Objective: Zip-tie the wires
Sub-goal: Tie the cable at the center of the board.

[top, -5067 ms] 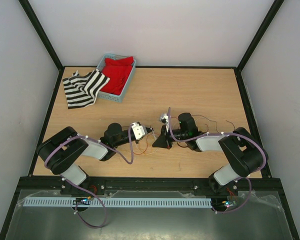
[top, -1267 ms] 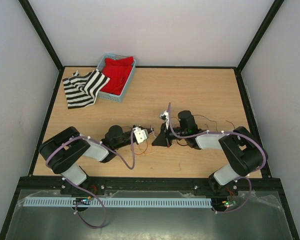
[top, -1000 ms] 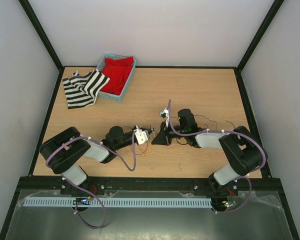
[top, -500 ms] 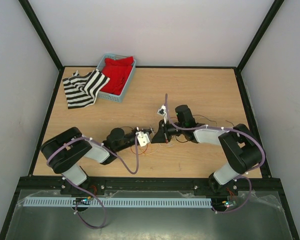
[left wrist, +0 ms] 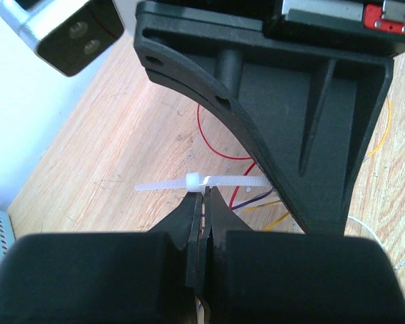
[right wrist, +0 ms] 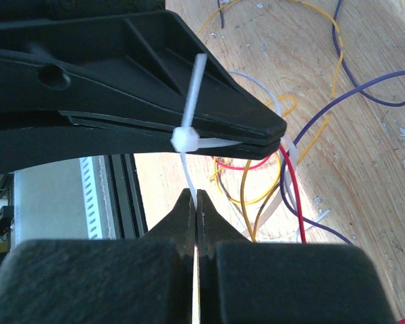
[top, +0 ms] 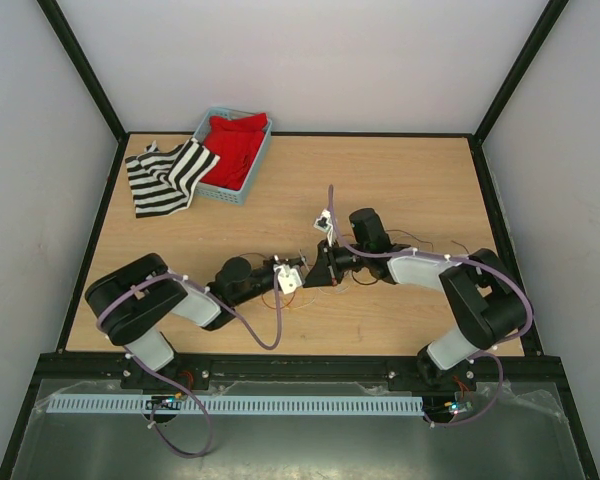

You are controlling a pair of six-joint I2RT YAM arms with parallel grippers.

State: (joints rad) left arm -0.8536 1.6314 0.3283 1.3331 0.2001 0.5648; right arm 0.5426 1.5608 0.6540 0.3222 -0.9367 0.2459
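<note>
**Left gripper (left wrist: 204, 196) and right gripper (right wrist: 196, 196) clamped on zip tie (left wrist: 209, 181)**

Nearest, both jaw pairs pinch the strip, the left at its head and the right on its tail. Over the last second the arms drew closer together, so cinching appears underway. Beyond, at 2 o'clock, the wires (right wrist: 288, 177) lie on the table (top: 400, 180).

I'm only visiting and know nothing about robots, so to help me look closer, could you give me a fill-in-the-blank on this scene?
1. The cloth in the blue basket is ___.
2. The second cloth, beside the basket, has black-and-white ___.
3. The zip tie pinched by the left gripper and right gripper is ___.
4. The thin wires lie on a ___ table.
Missing: red; stripes; white; wooden.
</note>
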